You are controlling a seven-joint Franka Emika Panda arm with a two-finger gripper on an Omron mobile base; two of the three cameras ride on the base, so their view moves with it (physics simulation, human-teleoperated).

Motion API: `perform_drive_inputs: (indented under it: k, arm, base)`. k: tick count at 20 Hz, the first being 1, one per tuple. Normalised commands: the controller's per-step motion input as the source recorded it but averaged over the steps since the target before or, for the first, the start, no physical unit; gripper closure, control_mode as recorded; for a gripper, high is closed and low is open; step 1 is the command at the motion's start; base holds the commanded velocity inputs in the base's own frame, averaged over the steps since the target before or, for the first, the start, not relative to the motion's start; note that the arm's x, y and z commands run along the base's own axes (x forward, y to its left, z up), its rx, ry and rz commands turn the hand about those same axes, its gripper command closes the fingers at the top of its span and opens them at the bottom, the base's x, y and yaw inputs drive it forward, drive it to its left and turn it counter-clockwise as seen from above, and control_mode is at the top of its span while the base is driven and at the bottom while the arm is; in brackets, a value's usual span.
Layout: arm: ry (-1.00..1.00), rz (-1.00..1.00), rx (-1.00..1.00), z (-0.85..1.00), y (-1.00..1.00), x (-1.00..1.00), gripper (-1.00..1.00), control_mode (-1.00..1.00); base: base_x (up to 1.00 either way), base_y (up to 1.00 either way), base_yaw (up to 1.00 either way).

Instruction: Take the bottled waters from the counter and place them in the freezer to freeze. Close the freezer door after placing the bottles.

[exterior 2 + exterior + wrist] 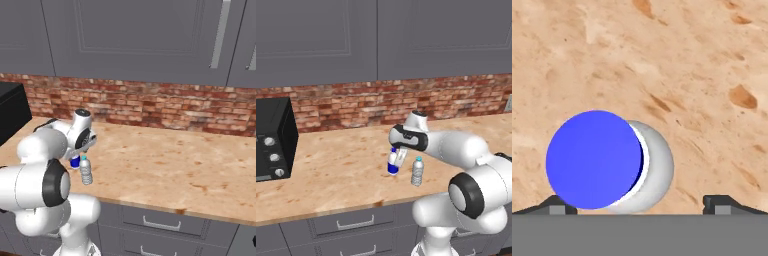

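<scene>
While the jaws stand wide apart above it, the small blue-labelled plastic bottle (392, 163) stands upright on the tan speckled bench (331, 170), near the clear ribbed bottle (417, 172).

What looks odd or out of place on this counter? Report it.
Nothing stands out. Both bottles stand upright on the counter: the blue-labelled bottle under the open hand, the clear bottle beside it. No spills or damage.
</scene>
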Motion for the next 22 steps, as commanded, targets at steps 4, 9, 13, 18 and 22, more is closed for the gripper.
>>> perform_drive_inputs:
  k: [4,9,13,18,22]
  arm:
    - [0.0,0.15,0.0,-0.08,0.05,0.0,-1.0,-1.0]
    - [0.0,0.08,0.0,-0.02,0.01,0.0,-1.0,-1.0]
    - [0.0,0.0,0.0,0.0,0.0,0.0,-1.0,-1.0]
    - [0.0,0.02,0.04,0.0,0.08,0.0,-1.0,-1.0]
    - [0.0,0.07,0.1,0.0,0.03,0.0,-1.0,-1.0]
  base:
    - [0.0,0.0,0.0]
    - [0.0,0.0,0.0]
    - [0.0,0.0,0.0]
    - [0.0,0.0,0.0]
    - [0.0,0.0,0.0]
